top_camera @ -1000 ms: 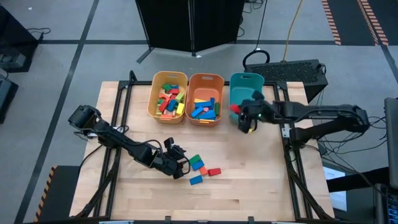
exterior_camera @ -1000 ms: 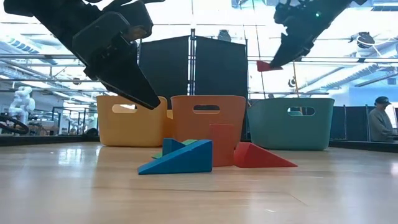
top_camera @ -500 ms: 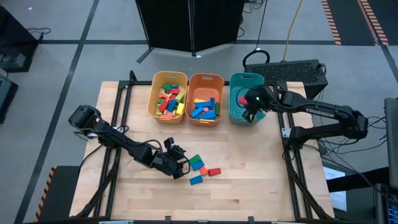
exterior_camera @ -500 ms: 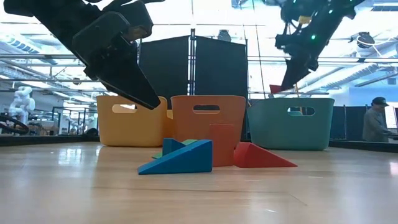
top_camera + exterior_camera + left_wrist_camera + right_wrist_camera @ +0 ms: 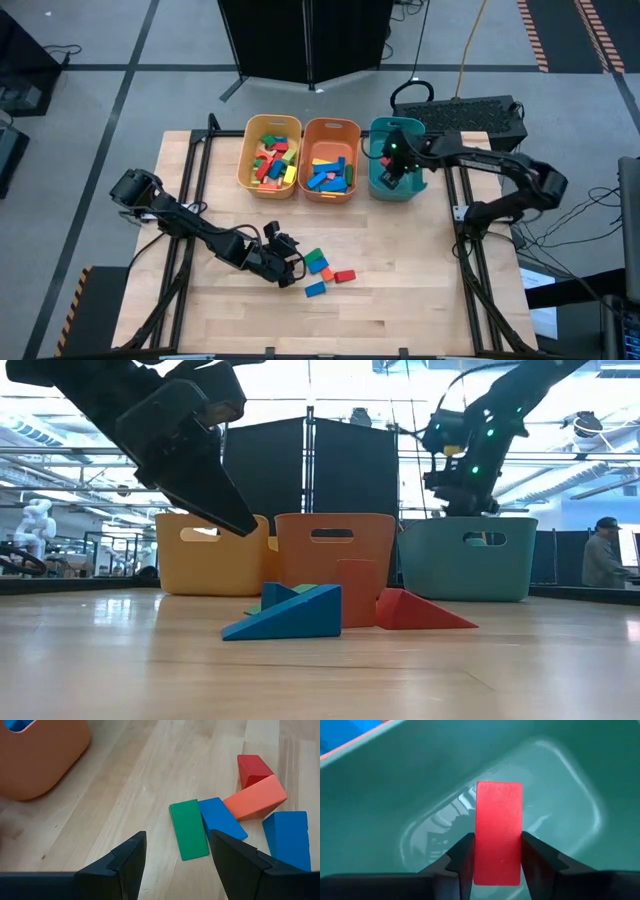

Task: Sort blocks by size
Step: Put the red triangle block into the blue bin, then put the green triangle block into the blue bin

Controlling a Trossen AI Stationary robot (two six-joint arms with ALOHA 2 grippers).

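Observation:
My right gripper (image 5: 390,168) hangs over the teal bin (image 5: 400,125), shut on a red flat block (image 5: 499,830); the bin's inner floor (image 5: 555,795) lies below the block. My left gripper (image 5: 175,865) stands open and low over the table, just left of a small cluster of blocks lying on the wood: a green one (image 5: 189,829), two blue ones (image 5: 220,817) (image 5: 286,837), an orange one (image 5: 255,797) and a red one (image 5: 254,769). It touches none of them. In the low view the teal bin's rim (image 5: 468,520) hides the held block. My right gripper pinches the red block's two long edges (image 5: 479,855) between its two fingers, at the end nearer the wrist. The fingers come steeply from above and lie along the block. The block juts out past the fingertips, lifted clear above the bin's floor.
A yellow bin (image 5: 247,150) and an orange bin (image 5: 304,160), both holding mixed blocks, stand in a row with the teal one at the table's far side. Bare wood (image 5: 420,280) lies near and right of the cluster. A person (image 5: 603,555) sits beyond the table.
My right gripper has swung from the teal bin's near edge toward the far edge and gone down over the bin's inside, tipping more steeply downward, with the red block still held.

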